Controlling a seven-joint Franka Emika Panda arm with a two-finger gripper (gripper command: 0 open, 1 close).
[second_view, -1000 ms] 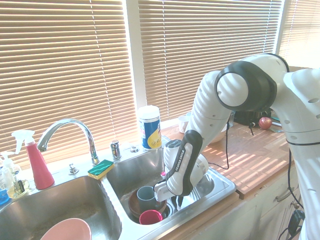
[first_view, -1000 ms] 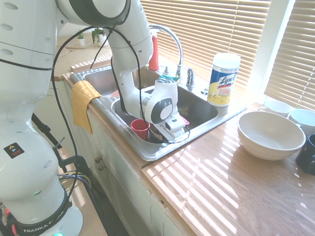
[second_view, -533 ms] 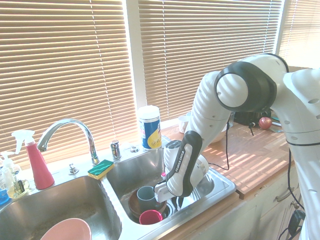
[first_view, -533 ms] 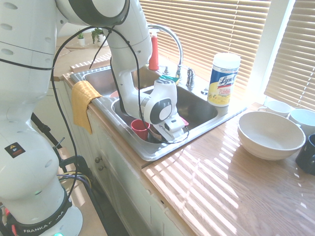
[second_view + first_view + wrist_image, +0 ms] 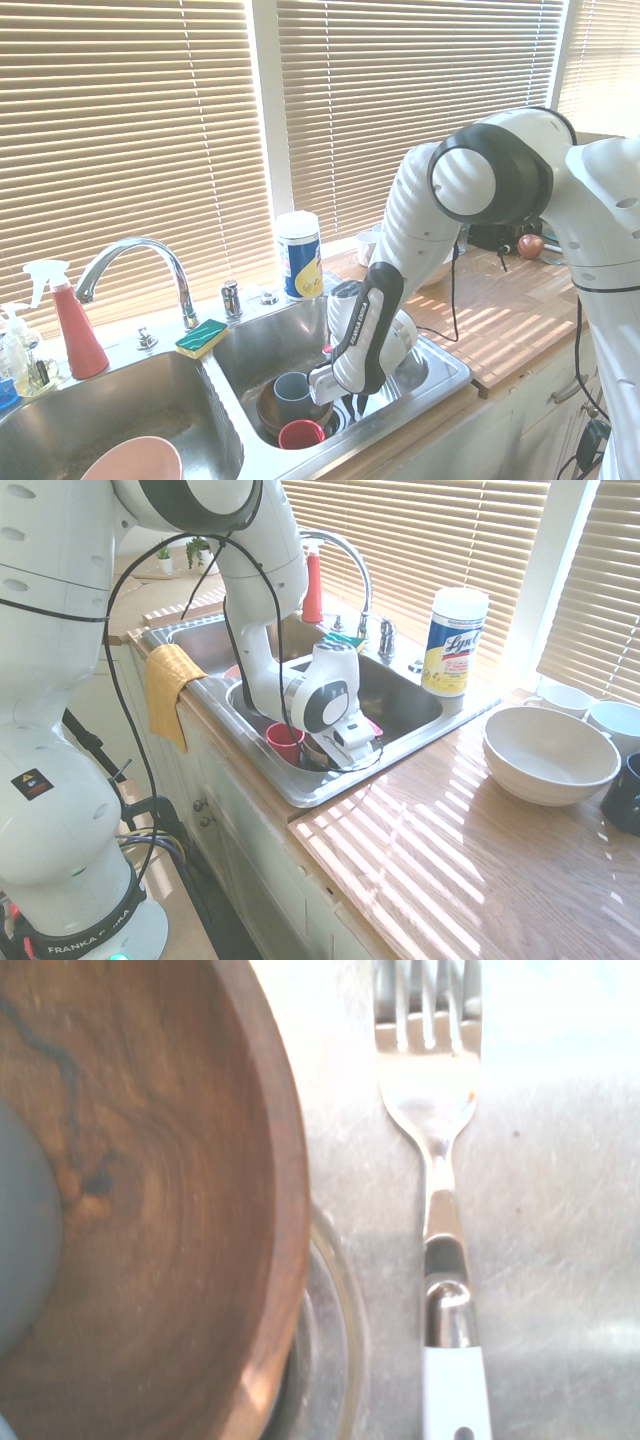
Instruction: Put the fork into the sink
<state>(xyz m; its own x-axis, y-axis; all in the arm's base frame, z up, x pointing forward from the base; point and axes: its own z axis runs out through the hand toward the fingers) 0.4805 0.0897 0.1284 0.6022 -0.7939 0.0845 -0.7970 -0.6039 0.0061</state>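
Fingers (image 5: 361,403): nearly closed | fork (image 5: 453,1390): near them, in the sink's (image 5: 438,386) right-hand basin, grip unclear | wooden bowl (image 5: 285,1150): just beside them | risk: sideways drift on lifting could knock its rim

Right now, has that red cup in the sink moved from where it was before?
No; the red cup still sits beside the grey cup.
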